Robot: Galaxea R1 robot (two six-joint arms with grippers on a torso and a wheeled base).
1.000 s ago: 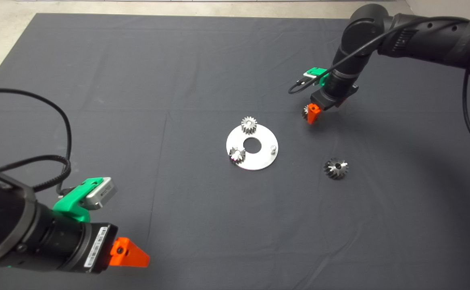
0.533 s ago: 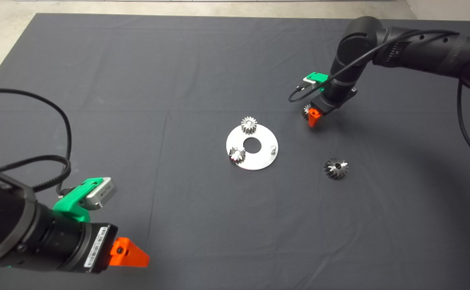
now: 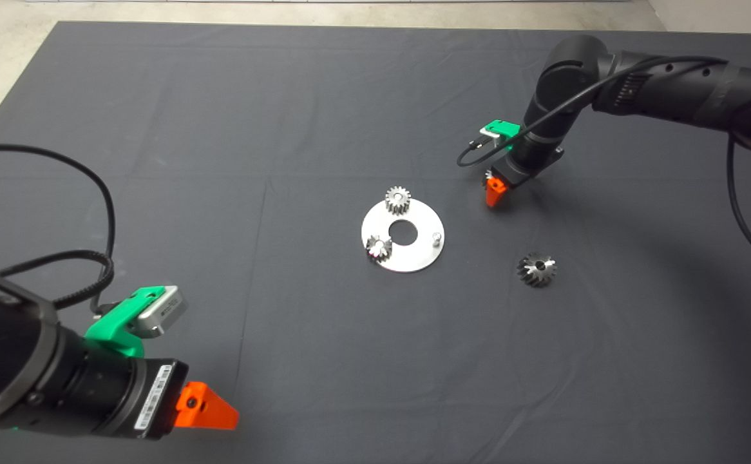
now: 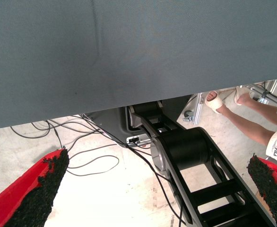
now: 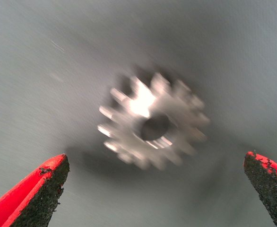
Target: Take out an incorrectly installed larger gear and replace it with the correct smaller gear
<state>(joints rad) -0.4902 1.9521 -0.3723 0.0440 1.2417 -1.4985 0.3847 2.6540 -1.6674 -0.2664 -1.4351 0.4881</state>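
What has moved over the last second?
Only the right gripper: it sank toward the mat over the loose small gear, fingers open either side, nothing gripped. Left gripper, big gear and plate with two small gears unchanged.

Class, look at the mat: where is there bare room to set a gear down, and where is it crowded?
Bare mat lies between the left gripper and the round plate, and along the far edge. It is crowded near the plate, with its two small gears, the larger gear, and the right gripper over the smaller gear.

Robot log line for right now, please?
right gripper: open over smaller gear | larger gear: on mat | left gripper: parked
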